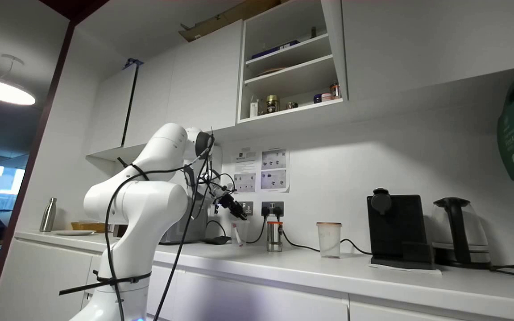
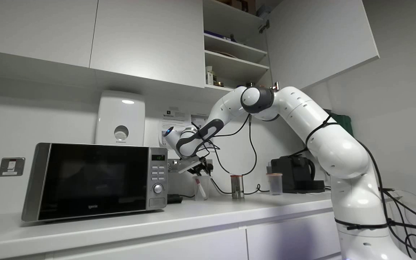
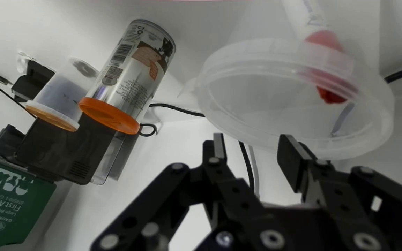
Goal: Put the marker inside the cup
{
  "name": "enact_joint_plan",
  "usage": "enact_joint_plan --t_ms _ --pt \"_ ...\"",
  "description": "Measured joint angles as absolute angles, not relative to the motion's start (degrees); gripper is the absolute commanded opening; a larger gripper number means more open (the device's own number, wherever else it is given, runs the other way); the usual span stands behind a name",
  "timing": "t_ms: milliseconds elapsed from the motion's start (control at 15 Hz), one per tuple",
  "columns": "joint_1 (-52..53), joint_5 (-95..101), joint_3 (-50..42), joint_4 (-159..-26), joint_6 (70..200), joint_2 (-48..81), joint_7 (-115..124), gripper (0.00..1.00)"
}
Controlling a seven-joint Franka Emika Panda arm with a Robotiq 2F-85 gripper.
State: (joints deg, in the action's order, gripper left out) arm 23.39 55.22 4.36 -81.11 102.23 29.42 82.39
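The clear plastic cup (image 1: 245,228) stands upright on the counter near the back wall, and it shows in both exterior views. Inside it leans the marker (image 2: 200,188), white with red parts. In the wrist view the cup's round rim (image 3: 257,57) faces the camera; the marker's red end (image 3: 330,96) shows within the opening, and its white body is seen through the wall. My gripper (image 3: 251,141) is open with nothing between its fingers, just at the rim; whether the right finger touches the rim I cannot tell. The gripper (image 1: 242,216) tilts down over the cup in an exterior view.
A metal can (image 1: 274,236) with an orange lid stands beside the cup. Farther along are a lidded plastic tub (image 1: 329,240), a black coffee machine (image 1: 397,229) and a kettle (image 1: 458,232). A microwave (image 2: 96,180) sits on the cup's opposite side. Cables run along the wall.
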Motion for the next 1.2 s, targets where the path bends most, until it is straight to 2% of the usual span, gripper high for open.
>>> enact_joint_plan --t_ms 200,600,1200 --pt "23.39 55.22 4.37 -81.11 102.23 29.42 82.49 0.99" --pt "22.81 51.63 6.46 -81.16 106.43 27.87 81.64 1.00" --pt "18.19 28.31 7.68 -86.23 120.65 19.08 69.91 1.00"
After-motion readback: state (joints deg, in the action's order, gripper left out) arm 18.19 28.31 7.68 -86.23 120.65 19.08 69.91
